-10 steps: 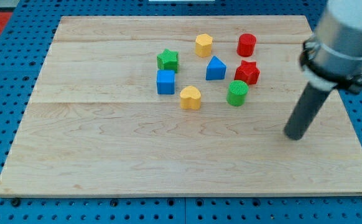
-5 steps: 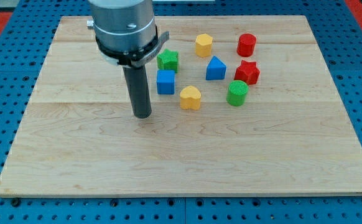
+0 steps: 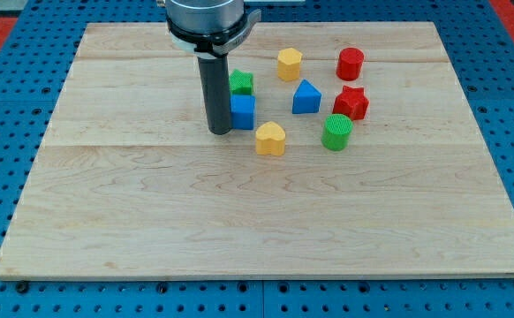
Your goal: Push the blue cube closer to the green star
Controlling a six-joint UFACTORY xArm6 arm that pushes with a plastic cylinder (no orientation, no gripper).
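A pale wooden board (image 3: 266, 221) lies on a blue pegboard table (image 3: 1, 177), seen from above and slightly in front. Eight small blocks sit in a loose cluster in the upper middle of the board: two blue, two green, two yellow and two red.

The arm ends in a straight dark rod with no claw, so there is nothing to open or close. My tip (image 3: 220, 132) rests on the board against the blue cube's left face, or just beside it (the exact contact is hard to make out).

The blue cube (image 3: 243, 111) sits directly below the green star (image 3: 242, 83) in the view, the two almost touching; the rod hides the left edges of both.

The other six blocks:
- A yellow heart-like block (image 3: 270, 139) lies just to the lower right of the blue cube.
- A blue triangular block (image 3: 306, 97) is to the right of the cube, a little apart.
- A yellow hexagonal block (image 3: 289, 64) stands toward the view's top, right of the green star.
- A red cylinder (image 3: 350, 64) is farthest to the upper right.
- A red star (image 3: 351, 102) sits below that cylinder.
- A green ribbed cylinder (image 3: 336, 132) sits just below the red star.
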